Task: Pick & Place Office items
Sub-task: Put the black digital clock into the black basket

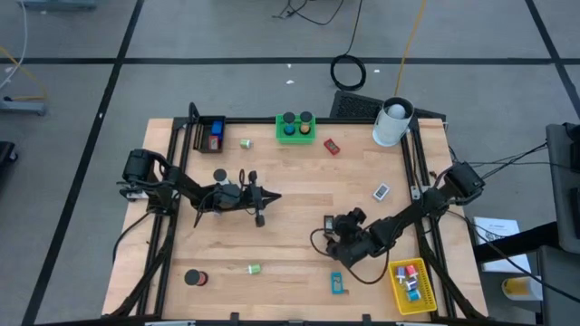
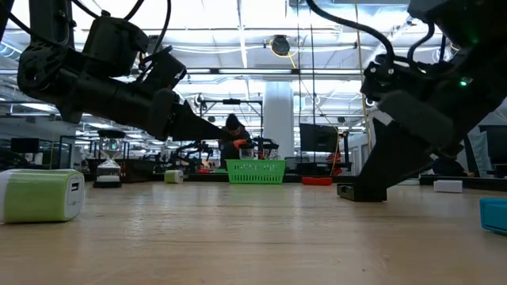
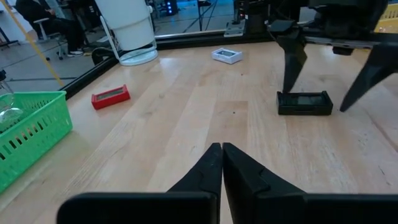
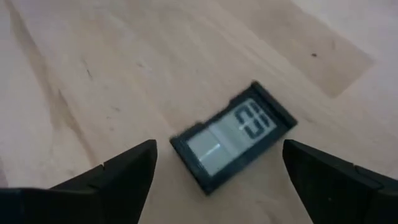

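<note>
A small black rectangular item with a grey display [image 4: 233,134] lies flat on the wooden table [image 1: 290,244], right of the middle [image 1: 328,220]. My right gripper [image 4: 219,149] stands open over it, slanting down, one finger on each side. The left wrist view shows those two fingers either side of the item [image 3: 304,102]. My left gripper [image 3: 222,149] is shut and empty, held nearly level above the table's left-middle [image 1: 272,196].
A red block [image 1: 332,146], a pale block [image 1: 381,191], two black-capped sand timers, green-and-white USB chargers and a cyan piece [image 1: 337,282] are scattered about. Green bin [image 1: 295,128], black bin [image 1: 210,134], yellow bin [image 1: 412,282], white cylinder [image 1: 392,122].
</note>
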`<state>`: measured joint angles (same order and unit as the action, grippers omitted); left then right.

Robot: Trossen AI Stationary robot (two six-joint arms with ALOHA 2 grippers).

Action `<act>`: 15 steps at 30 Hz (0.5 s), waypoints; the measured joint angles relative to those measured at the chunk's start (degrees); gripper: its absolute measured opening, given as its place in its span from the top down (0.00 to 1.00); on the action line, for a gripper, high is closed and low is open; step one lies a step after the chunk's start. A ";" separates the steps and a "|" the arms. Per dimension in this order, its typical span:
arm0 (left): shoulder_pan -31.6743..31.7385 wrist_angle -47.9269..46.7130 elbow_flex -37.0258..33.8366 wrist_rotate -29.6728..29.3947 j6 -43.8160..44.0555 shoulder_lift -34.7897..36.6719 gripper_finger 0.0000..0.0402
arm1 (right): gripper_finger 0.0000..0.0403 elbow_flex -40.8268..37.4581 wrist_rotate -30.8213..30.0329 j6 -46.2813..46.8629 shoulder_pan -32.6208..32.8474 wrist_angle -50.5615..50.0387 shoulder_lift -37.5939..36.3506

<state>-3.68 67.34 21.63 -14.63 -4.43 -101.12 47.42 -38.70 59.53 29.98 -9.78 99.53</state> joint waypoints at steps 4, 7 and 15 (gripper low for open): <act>0.00 -0.03 0.00 0.00 0.00 0.00 0.99 | 0.16 0.03 0.84 2.75 -0.28 -3.40 0.87; 0.00 -0.16 0.00 -0.01 0.01 0.00 0.97 | 0.16 0.15 0.62 4.97 -0.28 -6.56 0.57; 0.00 -0.35 0.02 0.00 0.02 0.00 0.96 | 0.16 -0.19 -3.00 12.37 -0.17 -20.87 -5.11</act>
<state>-3.68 66.99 21.65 -14.64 -4.40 -101.12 47.23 -41.69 71.90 29.81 -30.66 94.42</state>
